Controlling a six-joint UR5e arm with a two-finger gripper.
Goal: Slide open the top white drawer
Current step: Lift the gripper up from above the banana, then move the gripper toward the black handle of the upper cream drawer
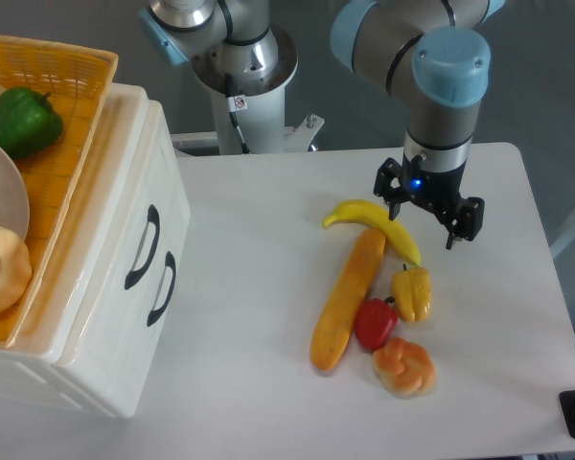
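The cream-white cabinet stands at the left of the table, its front facing right. The top white drawer is the upper of its two fronts, with a curved black handle. It sits flush with the lower drawer front. My gripper hangs far to the right, over the table by the right end of a banana. Its black fingers are spread apart with nothing between them. A wide stretch of table separates it from the handle.
An orange woven basket sits on the cabinet, holding a green pepper, a white plate and a doughnut. A long bread loaf, yellow pepper, red pepper and pastry lie mid-table.
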